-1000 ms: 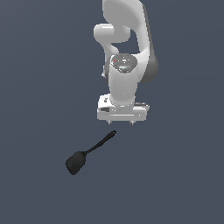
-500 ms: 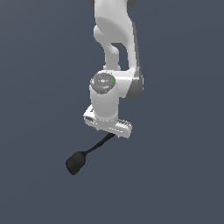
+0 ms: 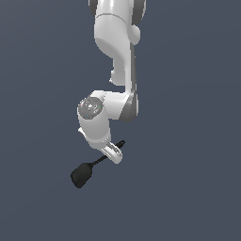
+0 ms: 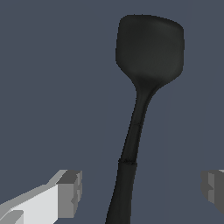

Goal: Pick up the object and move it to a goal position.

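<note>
Now tool (image 4: pixel 140 192) spread wide — spatula (image 4: pixel 142 100) handle between fingers (image 4: pixel 70 192), untouched, room each side.

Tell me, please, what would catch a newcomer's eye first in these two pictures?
First the white arm, reaching down from the top of the exterior view. Then the black spatula that lies on the plain grey ground beneath it, blade toward the exterior view's lower left. In the wrist view the pincer is open, its fingers on either side of the thin handle, with a gap on both sides.
</note>
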Controlling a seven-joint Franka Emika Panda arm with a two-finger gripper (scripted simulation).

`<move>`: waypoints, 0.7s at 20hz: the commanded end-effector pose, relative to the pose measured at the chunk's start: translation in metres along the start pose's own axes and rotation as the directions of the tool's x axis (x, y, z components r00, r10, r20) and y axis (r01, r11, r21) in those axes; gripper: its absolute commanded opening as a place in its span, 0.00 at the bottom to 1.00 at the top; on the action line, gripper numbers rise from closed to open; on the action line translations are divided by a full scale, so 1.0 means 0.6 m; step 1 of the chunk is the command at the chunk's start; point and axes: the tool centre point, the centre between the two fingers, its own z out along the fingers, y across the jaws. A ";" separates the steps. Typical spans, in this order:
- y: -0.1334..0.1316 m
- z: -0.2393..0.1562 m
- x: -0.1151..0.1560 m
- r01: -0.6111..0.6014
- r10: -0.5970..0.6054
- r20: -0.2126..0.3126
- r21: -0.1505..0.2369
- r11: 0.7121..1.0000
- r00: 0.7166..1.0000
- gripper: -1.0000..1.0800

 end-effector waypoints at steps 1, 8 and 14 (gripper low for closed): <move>0.010 0.012 0.014 -0.050 0.050 -0.003 -0.003 0.999 0.999 0.96; 0.024 0.027 0.031 -0.112 0.112 -0.007 -0.008 0.994 0.994 0.96; 0.024 0.037 0.030 -0.109 0.108 -0.007 -0.008 0.994 0.994 0.96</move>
